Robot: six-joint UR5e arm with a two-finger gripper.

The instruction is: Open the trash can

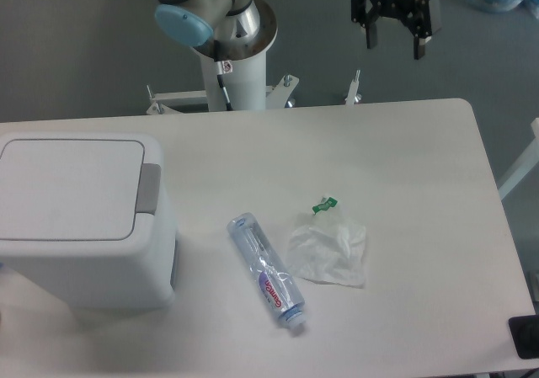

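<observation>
The trash can (pixel 84 218) is sitting at the left end of the white table (pixel 404 159), its lid (pixel 72 189) lying flat and shut, with the grey push tab (pixel 150 188) facing the middle of the tabletop. Its left side is running out of the picture, and its front is standing well back from the table's near edge.

The gripper (pixel 395 43) is hanging high at the top of the view, beyond the table's far edge and well apart from the can; its two dark fingers are pointing down with a clear gap between them, holding nothing.

A clear plastic bottle (pixel 267 272) is lying on its side just right of the can (cap end toward the near edge), and a crumpled clear bag (pixel 330 250) with a green tag (pixel 325 204) is resting beside it. The arm's base column (pixel 234 62) is standing behind the far edge.
</observation>
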